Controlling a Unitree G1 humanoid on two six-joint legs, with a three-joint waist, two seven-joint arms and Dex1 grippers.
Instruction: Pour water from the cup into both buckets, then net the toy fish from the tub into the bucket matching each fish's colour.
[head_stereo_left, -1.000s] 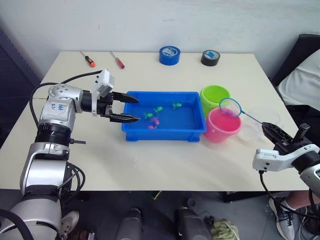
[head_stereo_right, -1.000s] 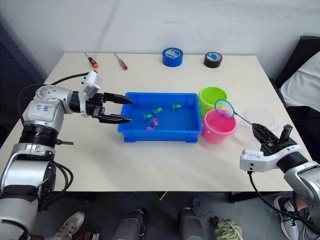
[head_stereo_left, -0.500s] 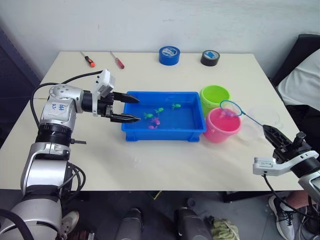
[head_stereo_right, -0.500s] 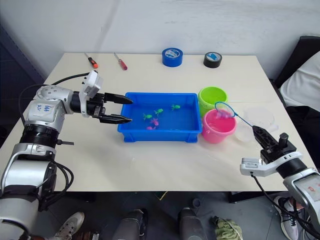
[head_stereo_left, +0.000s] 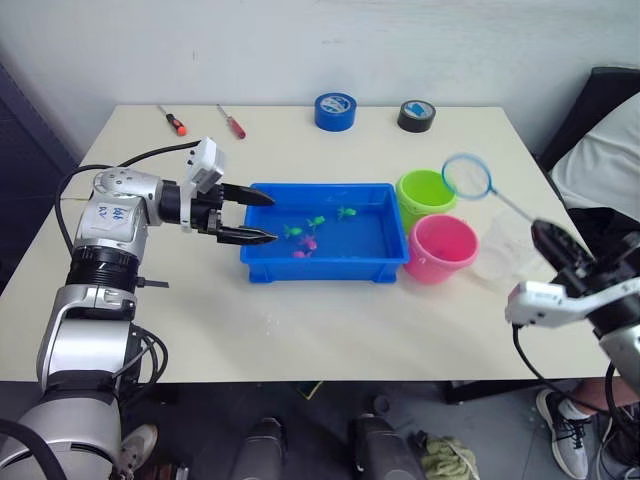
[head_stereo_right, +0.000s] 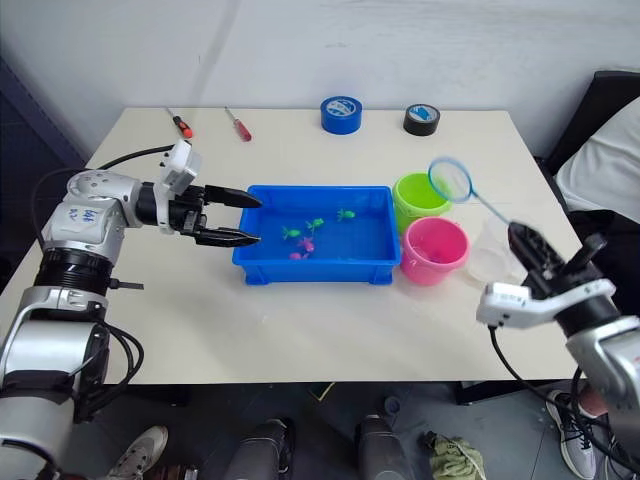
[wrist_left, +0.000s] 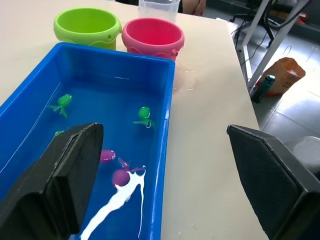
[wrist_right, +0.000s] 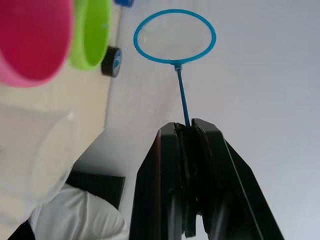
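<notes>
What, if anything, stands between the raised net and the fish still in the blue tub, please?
The net, held by the right claw, hangs above the green bucket and pink bucket, which stand between it and the tub. Lifted over them, its way to the fish looks open.

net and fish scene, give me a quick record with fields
net: hoop raised above the green bucket, handle pinched in the right end effector
pink bucket: beside the green one, right of the tub
tub: blue, water inside, pink and green fish in it
left end effector: open, at the tub's left end
cup: clear, right of the buckets
</notes>
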